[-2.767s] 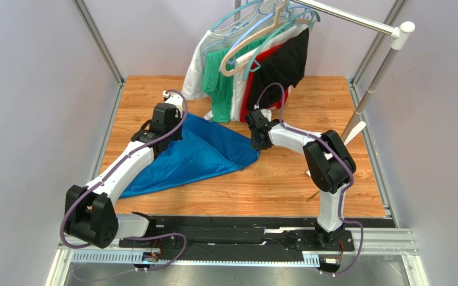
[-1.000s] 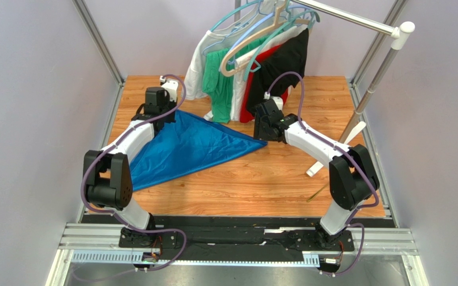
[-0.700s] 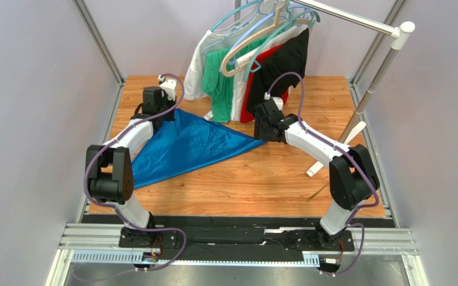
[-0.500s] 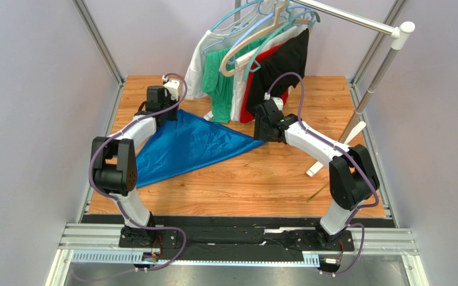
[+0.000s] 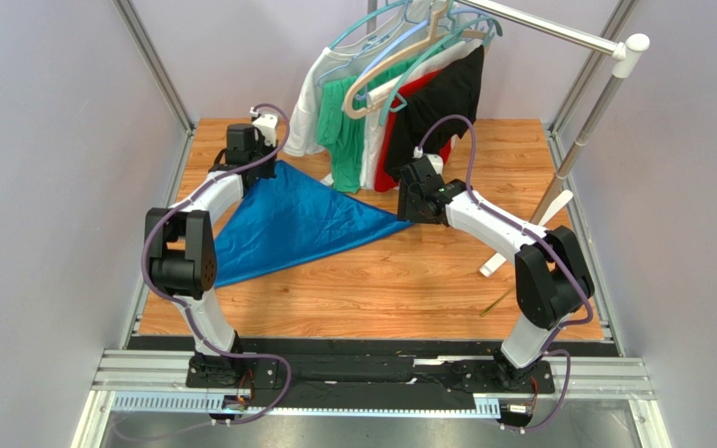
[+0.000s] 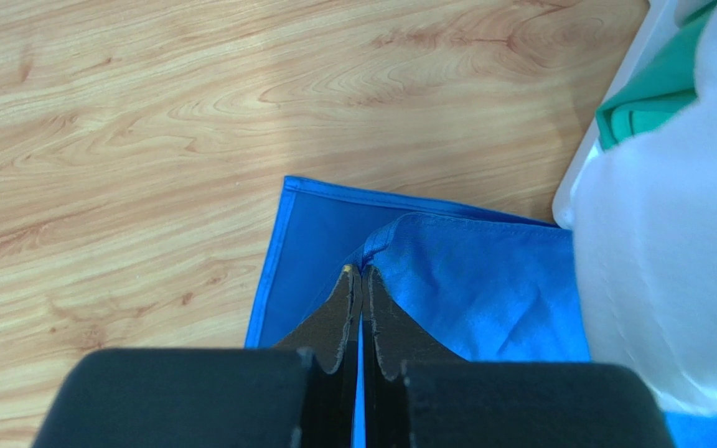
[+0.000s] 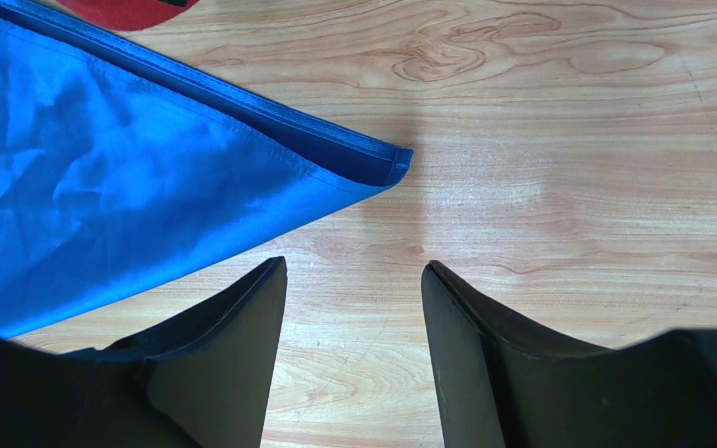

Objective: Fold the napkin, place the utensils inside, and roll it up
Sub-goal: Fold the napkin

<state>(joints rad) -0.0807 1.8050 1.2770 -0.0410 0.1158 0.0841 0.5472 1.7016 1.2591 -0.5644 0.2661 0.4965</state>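
Note:
The royal-blue napkin lies on the wooden table folded into a triangle, its long point reaching right. My left gripper is at the napkin's far-left corner. In the left wrist view the gripper is shut on a pinch of the upper layer of the napkin, with the lower layer's hemmed edge flat on the wood just beyond. My right gripper hovers at the right point. It stands open over bare wood, just short of the napkin corner, touching nothing. A thin gold utensil is partly in view by my right arm's elbow.
A clothes rack holds white, green, red and black garments on hangers over the back of the table, close behind both grippers. The white garment hangs right beside my left fingers. The rack's white foot rests right of the right arm.
My left arm has carried its pinched corner toward the table's far-left, drawing the napkin's back edge straighter. The right gripper has stayed open at the right point over the last second.

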